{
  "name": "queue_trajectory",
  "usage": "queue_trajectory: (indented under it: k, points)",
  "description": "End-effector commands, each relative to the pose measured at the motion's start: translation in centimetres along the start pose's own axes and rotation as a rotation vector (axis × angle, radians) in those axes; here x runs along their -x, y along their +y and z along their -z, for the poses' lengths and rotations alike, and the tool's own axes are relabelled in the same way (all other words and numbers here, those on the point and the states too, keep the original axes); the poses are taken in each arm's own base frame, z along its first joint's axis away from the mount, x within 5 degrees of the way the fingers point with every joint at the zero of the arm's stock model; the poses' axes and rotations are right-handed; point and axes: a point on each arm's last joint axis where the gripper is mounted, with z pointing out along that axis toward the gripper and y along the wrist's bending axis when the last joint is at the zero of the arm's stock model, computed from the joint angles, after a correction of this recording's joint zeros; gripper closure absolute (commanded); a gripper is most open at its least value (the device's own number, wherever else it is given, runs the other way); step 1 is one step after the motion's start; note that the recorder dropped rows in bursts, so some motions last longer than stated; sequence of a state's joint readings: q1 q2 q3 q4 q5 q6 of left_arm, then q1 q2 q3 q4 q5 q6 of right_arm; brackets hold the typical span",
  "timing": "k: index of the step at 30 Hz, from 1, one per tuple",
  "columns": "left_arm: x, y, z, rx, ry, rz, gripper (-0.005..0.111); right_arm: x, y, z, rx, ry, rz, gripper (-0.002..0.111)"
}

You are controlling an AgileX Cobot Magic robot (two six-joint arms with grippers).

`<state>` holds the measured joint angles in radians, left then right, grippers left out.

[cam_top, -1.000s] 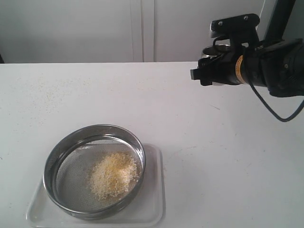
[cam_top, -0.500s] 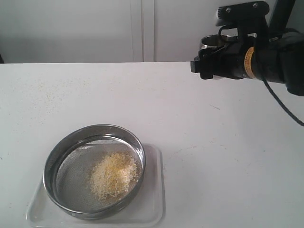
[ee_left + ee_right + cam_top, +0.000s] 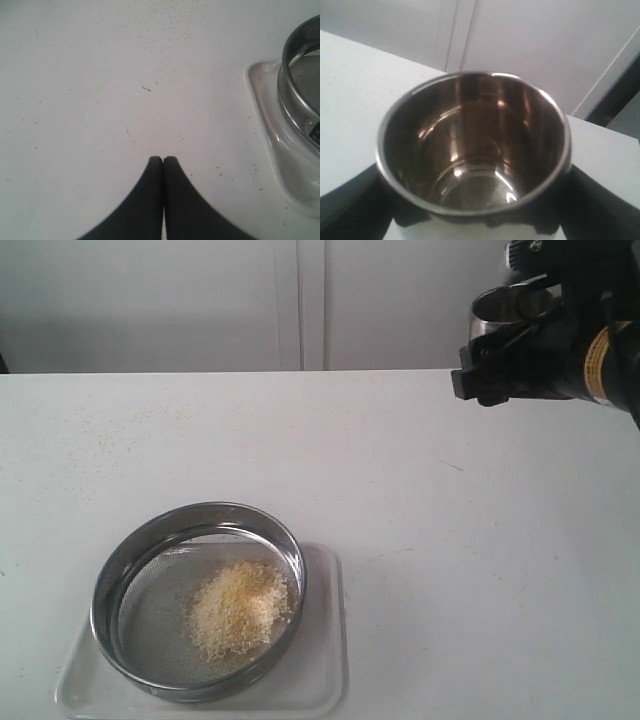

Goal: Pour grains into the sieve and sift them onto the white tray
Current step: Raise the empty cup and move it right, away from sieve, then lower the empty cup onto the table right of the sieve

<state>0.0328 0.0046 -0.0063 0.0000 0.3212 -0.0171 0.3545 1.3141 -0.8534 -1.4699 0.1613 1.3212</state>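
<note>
Your tabletop (image 3: 420,530) carried the white tray (image 3: 325,675) at its near left; the sieve (image 3: 118,572) sat on that tray, the grains (image 3: 240,610) heaped on its mesh; your right tool (image 3: 480,372) was clamped on a steel cup (image 3: 503,306) above the far right; your left tool (image 3: 163,161) was pressed together beside the tray.

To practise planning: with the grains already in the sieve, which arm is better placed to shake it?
Left. The left jaws, shut and empty, are beside the sieve and white tray; the right jaws hold the steel cup far across the table.
</note>
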Motion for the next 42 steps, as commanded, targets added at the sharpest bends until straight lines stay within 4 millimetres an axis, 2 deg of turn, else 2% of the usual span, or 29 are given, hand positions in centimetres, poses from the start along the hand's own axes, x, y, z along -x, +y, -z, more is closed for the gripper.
queue_trajectory:
  k: [1,3,4,6,10,12,17,19,22,27,31,42]
  points:
    - [-0.3,0.0,-0.1,-0.007,0.01,-0.001,0.107,0.9,1.5,1.0,0.195,-0.104,0.048,0.108]
    - [-0.3,0.0,-0.1,-0.007,0.01,-0.001,0.107,1.8,2.2,1.7,0.284,-0.211,-0.038,0.108]
    - [-0.3,0.0,-0.1,-0.007,0.01,-0.001,0.107,2.2,2.3,1.9,0.318,-0.254,-0.168,0.108]
    - [-0.3,0.0,-0.1,-0.007,0.01,-0.001,0.107,2.2,2.2,1.7,0.315,-0.25,-0.226,0.108]
    - [-0.3,0.0,-0.1,-0.007,0.01,-0.001,0.107,1.5,1.5,1.2,0.307,-0.265,-0.318,0.108]
    - [-0.3,0.0,-0.1,-0.007,0.01,-0.001,0.107,0.1,0.6,0.8,0.243,-0.289,-0.408,0.108]
    - [-0.3,0.0,-0.1,-0.007,0.01,-0.001,0.107,-3.3,-0.7,-0.5,0.011,-0.25,-0.239,0.108]
    - [-0.3,0.0,-0.1,-0.007,0.01,-0.001,0.107,-4.9,-1.3,-1.6,-0.081,-0.199,-0.277,0.108]
    - [-0.3,0.0,-0.1,-0.007,0.01,-0.001,0.107,-7.2,-1.1,-3.3,-0.123,-0.192,-0.262,0.108]
    - [-0.3,0.0,-0.1,-0.007,0.01,-0.001,0.107,-9.9,-0.7,-4.9,-0.153,-0.19,-0.214,0.108]
    - [-0.3,0.0,-0.1,-0.007,0.01,-0.001,0.107,-11.7,0.2,-6.5,-0.113,-0.167,-0.15,0.108]
    - [-0.3,0.0,-0.1,-0.007,0.01,-0.001,0.107,-16.4,1.3,-9.3,-0.097,-0.108,-0.15,0.108]
